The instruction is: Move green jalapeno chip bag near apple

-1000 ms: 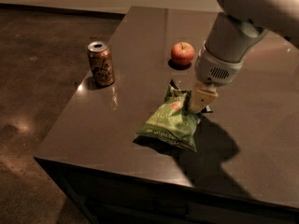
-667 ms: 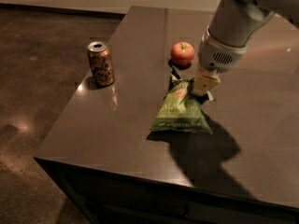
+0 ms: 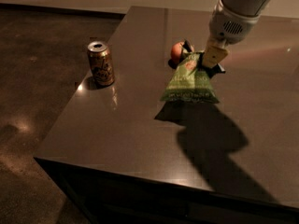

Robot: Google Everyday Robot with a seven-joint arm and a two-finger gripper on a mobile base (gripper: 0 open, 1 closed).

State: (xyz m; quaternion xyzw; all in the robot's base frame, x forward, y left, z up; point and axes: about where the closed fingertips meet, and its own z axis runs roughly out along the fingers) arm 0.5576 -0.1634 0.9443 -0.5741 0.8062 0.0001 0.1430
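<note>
The green jalapeno chip bag [image 3: 189,81] hangs by its top edge from my gripper [image 3: 202,60], lifted clear of the dark table [image 3: 140,134], its shadow below it. My gripper is shut on the bag's top, at the centre right of the view. The red-orange apple [image 3: 177,52] sits on the table just behind and left of the bag's top, partly hidden by the bag.
A gold-brown soda can [image 3: 100,64] stands upright near the table's left edge. The table's front and left edges drop to a dark floor [image 3: 37,78]. My white arm [image 3: 238,8] reaches in from the upper right.
The gripper has lifted the bag off the table and carried it up and back toward the apple. The bag now hangs upright instead of lying flat.
</note>
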